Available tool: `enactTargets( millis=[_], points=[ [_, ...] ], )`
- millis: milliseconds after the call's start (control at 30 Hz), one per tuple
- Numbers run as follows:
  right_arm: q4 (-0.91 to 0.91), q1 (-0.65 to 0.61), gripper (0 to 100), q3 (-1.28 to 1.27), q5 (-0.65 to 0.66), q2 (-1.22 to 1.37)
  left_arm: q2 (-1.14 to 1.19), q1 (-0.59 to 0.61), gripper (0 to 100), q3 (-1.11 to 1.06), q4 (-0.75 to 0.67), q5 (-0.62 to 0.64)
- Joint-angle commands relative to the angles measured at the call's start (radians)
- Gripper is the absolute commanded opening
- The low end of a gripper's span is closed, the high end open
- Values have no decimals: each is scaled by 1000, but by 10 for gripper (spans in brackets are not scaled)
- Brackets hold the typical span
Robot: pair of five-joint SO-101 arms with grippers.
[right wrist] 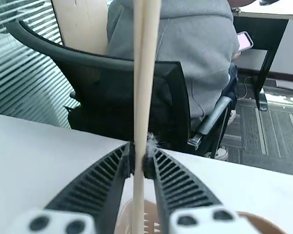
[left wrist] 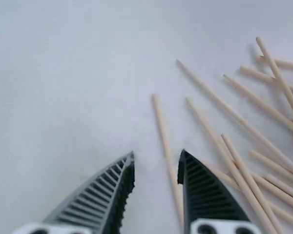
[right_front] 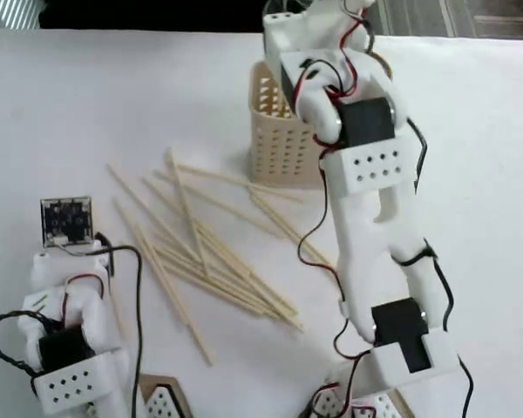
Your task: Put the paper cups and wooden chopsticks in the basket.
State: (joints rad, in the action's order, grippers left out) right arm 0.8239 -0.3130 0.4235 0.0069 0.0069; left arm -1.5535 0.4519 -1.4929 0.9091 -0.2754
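A plain white tabletop [right_front: 113, 96] fills the overhead view, matte and bare of pattern. Near its far edge stands a cream perforated plastic basket [right_front: 275, 148]. In the middle of the surface lies a loose scatter of pale wooden chopsticks [right_front: 200, 252], many crossing over one another, spread between the basket and the near left corner.

The white right arm [right_front: 366, 218] stretches from the near edge across to the basket, its far end above the basket's rim. The right end effector [right wrist: 139, 158] is clamped tight on two pale wooden chopsticks [right wrist: 145, 73], which stand upright between the ridged fingertips.

The white left arm [right_front: 70, 348] sits at the near left corner. The left end effector [left wrist: 156, 158] hangs just over the tabletop with its jaws apart, gripping nothing. A single chopstick [left wrist: 162, 131] lies flat on the surface, running into the gap between them, and more chopsticks fan out to one side.

Beyond the tabletop's far edge are a black mesh office chair [right wrist: 112, 83], slatted window blinds [right wrist: 19, 63] and grey carpet floor [right wrist: 278, 141].
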Motion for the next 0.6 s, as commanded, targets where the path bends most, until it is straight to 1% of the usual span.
enactTargets(
  millis=[0,300,367,500,567],
  points=[
    [-111,27,18,-110,-9,-24,-10,2,158,-2,-32,-6],
    [-360,53,17,-506,-3,-159,-10,-2,158,-3,-32,-5],
    [-377,53,17,-554,-2,-177,-10,-21,158,-3,-32,-8],
    [-352,50,29,-562,-2,-182,-10,-28,158,-3,-31,-8],
    [-325,44,84,-552,0,-182,-10,-28,158,-3,-31,-8]
  ],
)
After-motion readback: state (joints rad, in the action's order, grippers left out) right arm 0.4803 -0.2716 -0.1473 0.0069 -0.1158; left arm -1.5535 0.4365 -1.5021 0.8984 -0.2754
